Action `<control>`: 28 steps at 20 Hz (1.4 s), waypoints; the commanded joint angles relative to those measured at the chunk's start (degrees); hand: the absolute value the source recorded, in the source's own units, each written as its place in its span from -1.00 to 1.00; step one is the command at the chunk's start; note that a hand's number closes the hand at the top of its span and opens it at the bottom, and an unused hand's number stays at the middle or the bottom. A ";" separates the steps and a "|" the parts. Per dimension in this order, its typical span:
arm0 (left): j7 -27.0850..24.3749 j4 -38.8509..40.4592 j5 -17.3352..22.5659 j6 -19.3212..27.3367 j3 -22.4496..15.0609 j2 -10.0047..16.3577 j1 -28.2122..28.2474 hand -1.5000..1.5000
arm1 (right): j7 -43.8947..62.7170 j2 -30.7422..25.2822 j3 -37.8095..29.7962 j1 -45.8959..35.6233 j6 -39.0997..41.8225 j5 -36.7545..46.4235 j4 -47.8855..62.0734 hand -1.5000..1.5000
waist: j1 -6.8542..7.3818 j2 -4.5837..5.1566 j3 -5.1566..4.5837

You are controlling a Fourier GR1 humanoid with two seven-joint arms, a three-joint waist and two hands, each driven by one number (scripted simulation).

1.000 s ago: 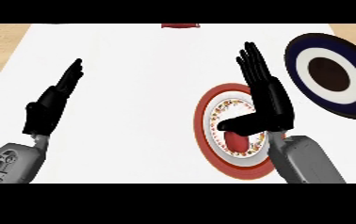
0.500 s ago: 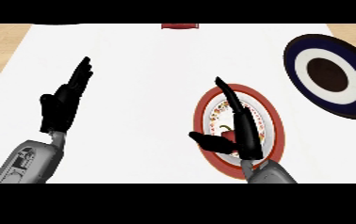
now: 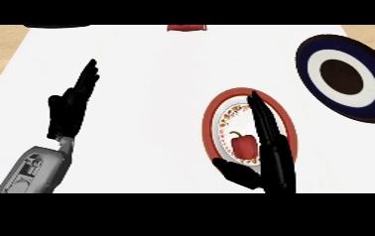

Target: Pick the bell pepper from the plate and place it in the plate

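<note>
A red bell pepper [image 3: 244, 144] with a green stem lies on a red-rimmed plate [image 3: 217, 112] with a patterned white centre, at the lower right of the counter. My right hand [image 3: 270, 146] is open over that plate, fingers straight and pointing away from me just right of the pepper, thumb [image 3: 233, 172] spread out below it. No contact with the pepper shows. A dark blue plate [image 3: 311, 69] with a white ring and a dark centre sits at the far right edge. My left hand [image 3: 70, 106] is open at the left, fingers up, holding nothing.
A red object [image 3: 187, 28] shows at the counter's far edge, cut off by the view. A dark shape [image 3: 55, 26] sits at the top left corner. The wooden counter edge [image 3: 11, 44] shows at the far left.
My right hand has drawn back toward me and to the left, uncovering the bell pepper on the red-rimmed plate. My left hand has risen slightly and shifted right.
</note>
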 commanded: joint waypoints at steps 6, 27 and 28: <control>0.24 -1.69 -0.65 0.09 -0.10 -0.66 1.36 0.00 | 27.36 -12.01 -2.22 3.02 26.20 6.47 -16.61 -1.00 | 0.27 0.04 -0.10; 0.42 -0.35 -6.23 -2.95 2.30 -5.77 0.31 0.00 | 37.73 -1.13 -8.00 -4.79 50.07 1.49 -8.25 -1.00 | 1.60 0.59 0.17; 1.60 -2.61 -4.78 -5.01 3.64 -4.57 1.52 0.00 | 40.72 -0.72 -7.99 -3.66 52.56 1.10 -11.78 -1.00 | 1.52 0.48 0.17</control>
